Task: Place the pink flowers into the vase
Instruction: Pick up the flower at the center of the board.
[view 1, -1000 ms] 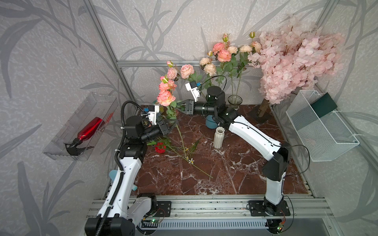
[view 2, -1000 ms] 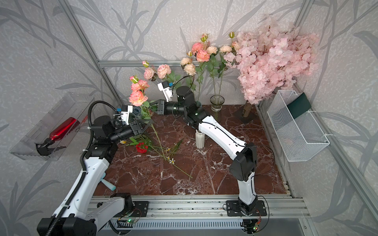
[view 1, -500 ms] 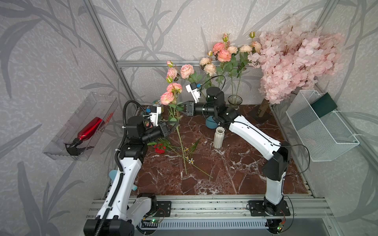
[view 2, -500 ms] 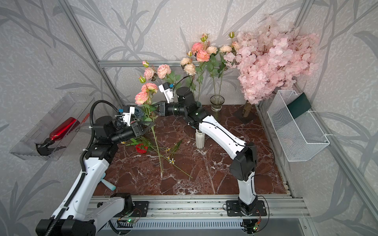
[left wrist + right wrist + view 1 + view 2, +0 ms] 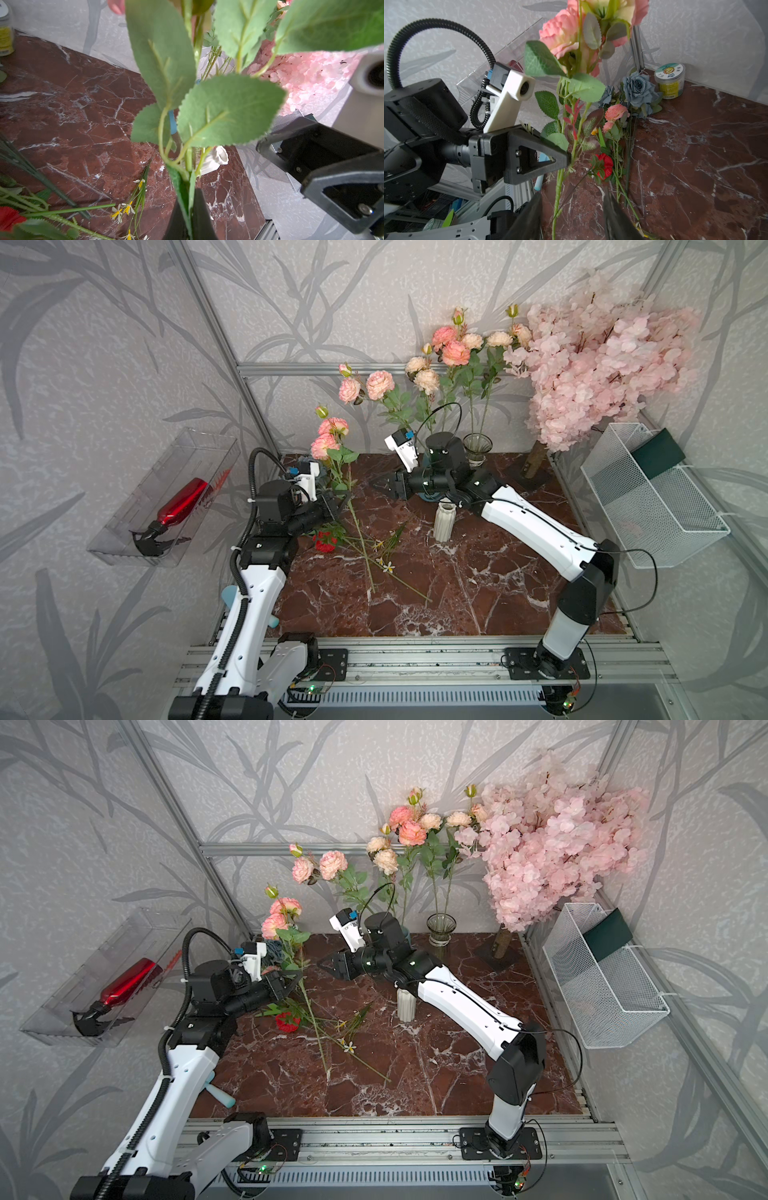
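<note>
Both top views, pink flowers [image 5: 323, 445]: one stem stands nearly upright over the worktop [image 5: 478, 593], well apart from the white ribbed vase [image 5: 443, 522]. Treat it as not yet placed.
Both top views, left jaws: closed on that stem below its leaves.
Both top views, right jaws: parted, tips pointing at the stem from just beside it, gripping nothing.
Both top views, glass vase [image 5: 441, 928]: several pink stems already stand in it by the back wall.
Left wrist view, left jaws: shut on the green stem [image 5: 188, 164].
Right wrist view, right jaws: standing apart, the stem [image 5: 559, 187] seen between them.
Remaining: carry the stem to a vase mouth, lower its end in, then release. You cannot tell from the pictures which vase is meant.
</note>
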You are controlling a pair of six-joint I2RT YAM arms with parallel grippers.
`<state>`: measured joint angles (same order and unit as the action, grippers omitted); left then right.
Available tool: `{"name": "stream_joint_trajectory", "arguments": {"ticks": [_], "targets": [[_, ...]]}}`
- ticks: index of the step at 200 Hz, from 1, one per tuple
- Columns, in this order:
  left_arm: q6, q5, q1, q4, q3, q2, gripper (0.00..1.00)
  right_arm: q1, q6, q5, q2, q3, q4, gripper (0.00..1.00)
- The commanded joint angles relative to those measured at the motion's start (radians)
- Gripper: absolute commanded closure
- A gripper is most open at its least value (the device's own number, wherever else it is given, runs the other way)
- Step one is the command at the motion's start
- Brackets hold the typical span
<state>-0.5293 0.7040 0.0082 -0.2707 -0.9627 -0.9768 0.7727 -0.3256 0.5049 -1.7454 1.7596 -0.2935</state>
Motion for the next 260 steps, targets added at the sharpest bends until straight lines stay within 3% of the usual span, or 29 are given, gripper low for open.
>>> {"name": "stream_joint_trajectory", "arguments": {"ticks": [1, 53, 132, 212, 235, 260], "targets": [[0.032, -0.038, -0.004, -0.007, -0.045, 0.009, 1.0, 0.04, 0.101, -0.033, 0.067, -0.052, -0.07, 0.52], [0.027, -0.037, -0.008, 0.002, -0.042, 0.008, 1.0, 0.148, 0.147, -0.07, 0.111, -0.137, -0.097, 0.52], [0.027, -0.033, -0.011, 0.004, -0.039, 0.012, 1.0, 0.166, 0.137, -0.113, 0.119, -0.194, -0.056, 0.54], [0.028, -0.033, -0.012, 0.001, -0.033, 0.02, 1.0, 0.165, 0.055, -0.121, 0.139, -0.257, 0.15, 0.61], [0.029, -0.031, -0.013, -0.001, -0.034, 0.021, 1.0, 0.166, 0.047, -0.126, 0.135, -0.271, 0.175, 0.7], [0.03, -0.034, -0.014, -0.005, -0.034, 0.022, 1.0, 0.166, 0.045, -0.142, 0.127, -0.275, 0.178, 0.87]]}}
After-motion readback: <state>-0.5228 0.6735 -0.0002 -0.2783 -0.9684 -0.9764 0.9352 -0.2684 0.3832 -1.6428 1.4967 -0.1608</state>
